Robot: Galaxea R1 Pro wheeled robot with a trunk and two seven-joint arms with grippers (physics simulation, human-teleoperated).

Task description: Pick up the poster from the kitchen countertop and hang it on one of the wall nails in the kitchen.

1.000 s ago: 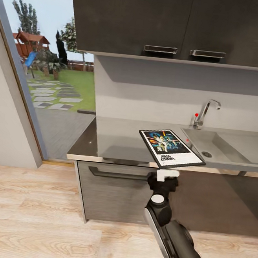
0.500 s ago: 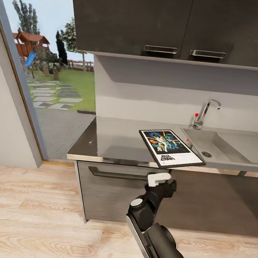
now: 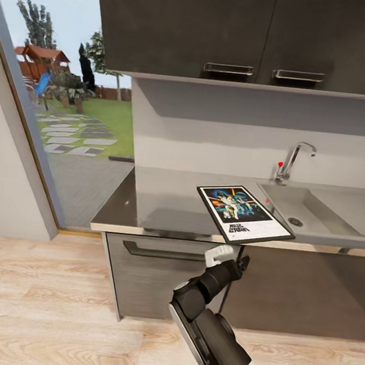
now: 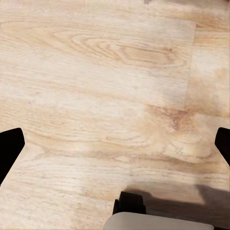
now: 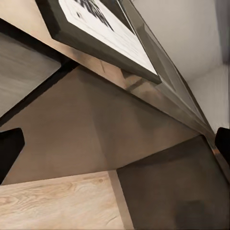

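Poster (image 3: 244, 212) flat at kitchen countertop (image 3: 164, 203) front edge beside sink (image 3: 319, 209), corner overhanging. Right gripper (image 3: 240, 262) open, below front edge, holding nothing. Best raised to overhanging corner, fingers pinching frame squarely.

The poster (image 3: 244, 212) lies flat and face up on the grey desk (image 3: 169, 201), a black-framed rectangle with a white border, dark blue figure artwork and black lettering under it. It is turned askew, its long sides running from about 11 o'clock to 5 o'clock, and its near corner juts just past the desk's thin pale front edge. It rests just beside the moulded sink basin, which lies at its 3 o'clock. The right wrist view catches the poster's (image 5: 103, 33) overhanging frame edge from the front and above.
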